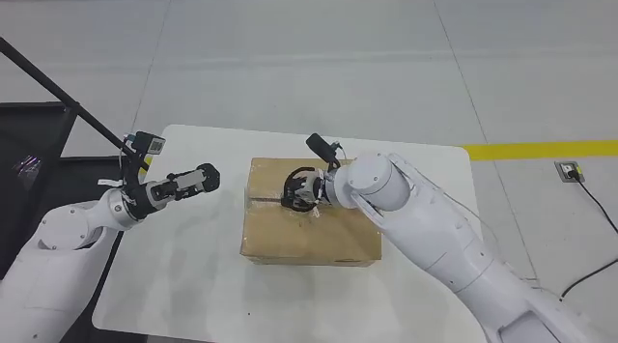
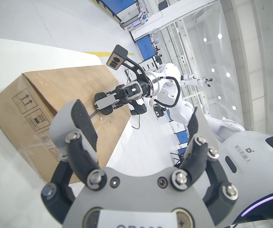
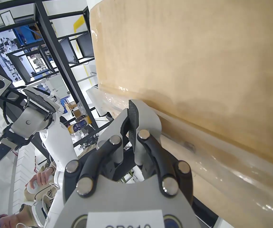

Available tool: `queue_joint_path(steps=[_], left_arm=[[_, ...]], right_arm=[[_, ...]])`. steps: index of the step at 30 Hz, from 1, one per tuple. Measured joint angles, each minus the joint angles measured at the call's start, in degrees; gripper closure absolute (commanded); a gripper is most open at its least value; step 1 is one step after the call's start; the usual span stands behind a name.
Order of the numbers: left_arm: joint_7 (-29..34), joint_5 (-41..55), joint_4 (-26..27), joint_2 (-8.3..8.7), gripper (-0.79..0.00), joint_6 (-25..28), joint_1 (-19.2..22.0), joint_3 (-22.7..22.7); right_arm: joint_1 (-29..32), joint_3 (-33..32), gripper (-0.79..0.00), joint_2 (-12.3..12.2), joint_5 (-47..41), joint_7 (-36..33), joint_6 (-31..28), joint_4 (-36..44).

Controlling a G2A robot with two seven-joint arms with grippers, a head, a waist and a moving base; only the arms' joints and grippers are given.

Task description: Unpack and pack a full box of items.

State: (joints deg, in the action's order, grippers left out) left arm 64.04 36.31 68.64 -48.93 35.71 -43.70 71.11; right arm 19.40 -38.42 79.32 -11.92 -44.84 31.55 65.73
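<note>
A closed brown cardboard box (image 1: pixel 309 232) stands in the middle of the white table (image 1: pixel 193 275), its top seam covered with clear tape (image 3: pixel 222 162). My right gripper (image 1: pixel 294 191) lies low over the box top, shut, with its tips (image 3: pixel 131 119) against the taped seam near the box's left end. I cannot tell whether it pinches the tape. My left gripper (image 1: pixel 208 178) hangs open in the air just left of the box (image 2: pixel 62 88), well above the table and apart from it. From there the right gripper (image 2: pixel 103 103) is seen flat on the lid.
The table has bare room left of and in front of the box. A black metal frame (image 1: pixel 39 82) stands off the table's left edge, with a dark mat (image 1: pixel 29 159) under it.
</note>
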Motion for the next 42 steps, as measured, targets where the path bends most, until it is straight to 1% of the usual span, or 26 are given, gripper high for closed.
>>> queue_joint_path(steps=[3,10,14,17,21,22,23,24,25,26,28,31,33,34,36,37,38,39,41,42], left_arm=[[0.28,0.01,0.06,-0.11,-0.785,-0.09,0.11,0.06],[0.81,-0.22,0.00,-0.43,-0.785,-0.22,0.42,-0.10],[1.08,-0.21,-0.23,-0.62,-0.785,-0.38,0.67,-0.25],[1.27,-0.29,-0.43,-0.76,-0.785,-0.39,0.85,-0.33],[1.50,-0.48,-0.52,-0.97,-0.785,-0.59,0.91,-0.67],[1.63,-0.54,-0.43,-1.04,-0.785,-0.67,0.90,-0.83],[1.73,-0.59,-0.31,-1.10,-0.785,-0.74,0.88,-0.95],[1.84,-0.65,-0.16,-1.16,-0.785,-0.81,0.86,-1.09],[1.97,-0.74,0.08,-1.24,-0.785,-0.88,0.84,-1.29],[2.03,-0.86,0.26,-1.30,-0.785,-0.94,0.84,-1.45],[2.07,-1.12,0.69,-1.45,-0.785,-1.09,0.89,-1.81],[1.92,-1.44,1.06,-1.67,-0.785,-1.22,1.03,-2.23],[1.79,-1.64,1.13,-1.78,-0.785,-1.29,1.12,-2.40],[1.72,-1.75,1.13,-1.85,-0.785,-1.31,1.16,-2.47],[1.72,-1.87,1.11,-1.92,-0.785,-1.32,1.19,-2.52],[1.72,-1.87,1.06,-1.98,-0.785,-1.32,1.18,-2.55],[1.70,-1.85,1.01,-2.01,-0.785,-1.32,1.15,-2.56],[1.67,-1.87,0.97,-2.05,-0.785,-1.29,1.12,-2.56],[1.60,-2.00,0.97,-2.12,-0.785,-1.20,1.03,-2.56],[1.58,-2.05,0.99,-2.14,-0.785,-1.18,0.98,-2.53]], right_arm=[[1.24,-1.59,0.000,-0.86,1.50,0.19,2.36,2.12],[5.79,-7.58,0.000,-3.52,4.28,1.02,6.98,7.80],[7.64,-9.77,0.000,-4.69,5.71,-0.51,9.87,10.22],[9.41,-12.00,0.000,-5.51,6.77,0.77,9.21,12.97],[14.81,-17.50,0.000,-6.93,7.73,6.14,6.31,20.19],[17.02,-19.45,-0.058,-7.52,8.66,7.49,5.74,23.21],[18.74,-20.91,-0.311,-8.00,9.59,8.12,5.47,25.59],[20.49,-22.32,-0.588,-8.50,10.72,8.33,5.21,28.00],[22.78,-24.15,-0.767,-9.17,12.43,8.28,5.09,30.99],[24.43,-25.57,-0.785,-9.65,13.66,8.19,5.28,32.99],[28.05,-28.88,-0.785,-10.59,15.54,7.80,5.91,36.92],[31.88,-32.80,-0.785,-11.49,16.68,7.03,8.10,39.35],[33.03,-34.36,-0.723,-11.81,16.38,6.05,9.71,39.60],[33.39,-35.22,-0.705,-11.94,15.66,5.31,10.52,39.44],[33.57,-36.16,-0.702,-12.05,14.16,4.31,11.90,38.94],[33.46,-36.56,-0.674,-12.09,13.50,4.06,12.61,38.70],[33.38,-36.70,-0.619,-12.13,13.38,4.14,13.02,38.59],[33.31,-36.74,-0.588,-12.17,13.54,4.42,13.33,38.59],[33.14,-36.67,-0.557,-12.26,13.92,4.95,13.30,38.63],[33.00,-36.58,-0.499,-12.29,14.18,5.17,13.19,38.50]])
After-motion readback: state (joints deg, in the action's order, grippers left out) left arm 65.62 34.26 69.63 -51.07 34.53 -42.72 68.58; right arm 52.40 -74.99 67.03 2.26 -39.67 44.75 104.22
